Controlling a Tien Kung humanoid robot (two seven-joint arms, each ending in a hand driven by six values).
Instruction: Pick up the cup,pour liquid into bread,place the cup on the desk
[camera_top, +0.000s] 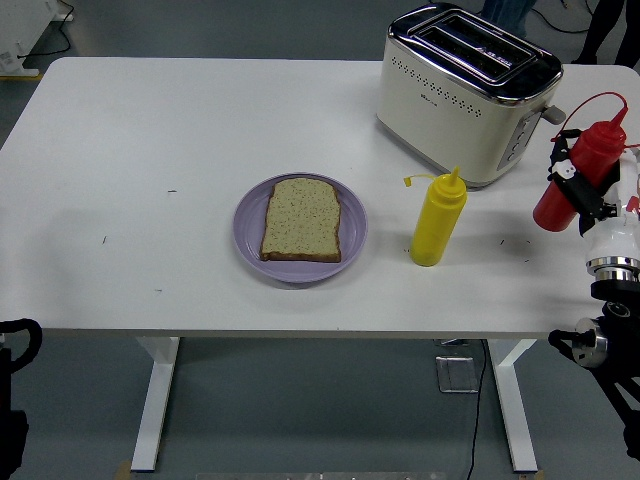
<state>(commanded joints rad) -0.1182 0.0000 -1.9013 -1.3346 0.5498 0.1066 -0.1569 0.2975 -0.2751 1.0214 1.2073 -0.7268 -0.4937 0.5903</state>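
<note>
One high head camera looks down over the table (150, 120), right hand (600, 200) at its right edge

R robot hand (585, 195) raised (fingers clamped), L arm (12, 400) just as high

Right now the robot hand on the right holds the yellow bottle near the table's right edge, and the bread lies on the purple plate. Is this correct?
Not quite. In the head view the right robot hand holds the red bottle; the yellow bottle stands free on the table beside the purple plate. The bread does lie on that plate.
</note>
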